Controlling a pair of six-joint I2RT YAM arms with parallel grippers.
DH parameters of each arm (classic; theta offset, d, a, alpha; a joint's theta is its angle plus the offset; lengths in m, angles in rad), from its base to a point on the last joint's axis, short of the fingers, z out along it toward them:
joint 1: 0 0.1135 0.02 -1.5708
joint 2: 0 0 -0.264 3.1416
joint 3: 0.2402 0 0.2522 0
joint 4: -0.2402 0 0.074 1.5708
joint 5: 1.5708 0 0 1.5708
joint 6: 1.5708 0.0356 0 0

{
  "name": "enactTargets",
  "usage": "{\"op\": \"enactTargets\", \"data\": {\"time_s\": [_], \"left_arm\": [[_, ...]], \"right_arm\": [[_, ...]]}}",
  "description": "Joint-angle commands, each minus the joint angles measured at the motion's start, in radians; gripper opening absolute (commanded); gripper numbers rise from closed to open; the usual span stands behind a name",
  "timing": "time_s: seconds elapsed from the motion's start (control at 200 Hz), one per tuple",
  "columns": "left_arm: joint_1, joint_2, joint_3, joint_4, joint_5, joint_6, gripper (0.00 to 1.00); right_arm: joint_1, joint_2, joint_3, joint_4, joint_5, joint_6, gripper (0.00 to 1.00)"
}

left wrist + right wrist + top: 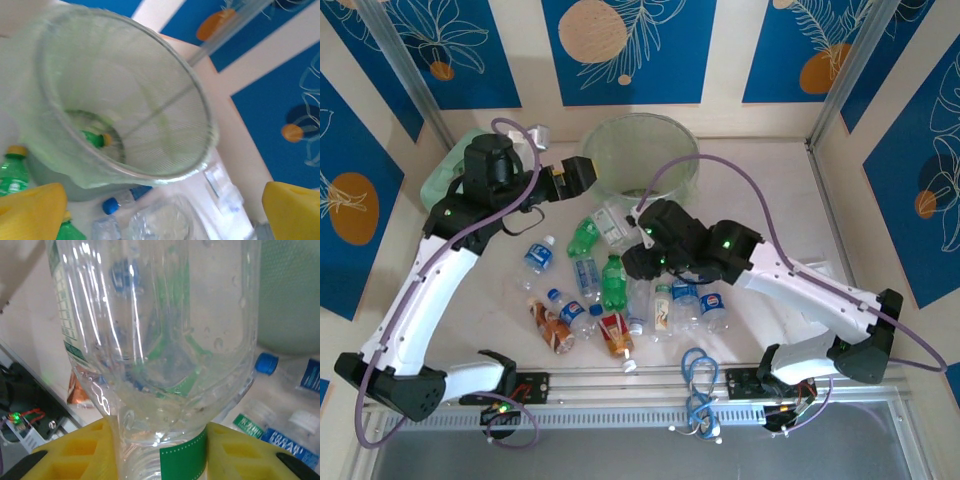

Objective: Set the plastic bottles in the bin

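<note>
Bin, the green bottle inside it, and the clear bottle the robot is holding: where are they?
bin (150, 65), left wrist view, on its inside wall.
green bottle (90, 138), left wrist view, on its body, down at the bin's bottom.
clear bottle (160, 340), right wrist view, on its see-through body.

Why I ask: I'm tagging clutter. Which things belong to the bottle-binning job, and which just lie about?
Job: bin; green bottle inside it; plastic bottles on the table; gripped clear bottle.
Lying about: mint-green soft case; blue cable.
</note>
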Motion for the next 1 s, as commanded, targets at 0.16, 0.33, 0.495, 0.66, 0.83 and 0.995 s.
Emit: {"op": "enactTargets", "data": {"time_s": [0.16, 0.33, 0.495, 0.66, 0.83, 0.995], "left_arm": [[-0.006, 0.040, -0.023, 0.054, 0.269, -0.030, 1.00], [-0.026, 0.050, -0.041, 0.106, 0.290, -0.066, 1.00], [-0.041, 0.075, -0.047, 0.113, 0.280, -0.073, 1.00], [-0.042, 0.075, -0.066, 0.159, 0.276, -0.109, 0.97], [-0.042, 0.090, -0.054, 0.152, 0.267, -0.116, 0.85], [-0.041, 0.095, -0.041, 0.128, 0.224, -0.118, 0.72]], "right_arm": [[-0.056, -0.020, 0.115, -0.029, -0.008, -0.077, 0.31], [-0.058, -0.007, 0.133, -0.031, -0.012, -0.086, 0.32], [-0.048, 0.028, 0.168, -0.056, 0.015, -0.089, 0.31], [-0.018, 0.069, 0.211, -0.083, 0.058, -0.115, 0.31], [0.015, 0.102, 0.247, -0.098, 0.127, -0.143, 0.31], [0.052, 0.135, 0.271, -0.113, 0.239, -0.153, 0.31]]}}
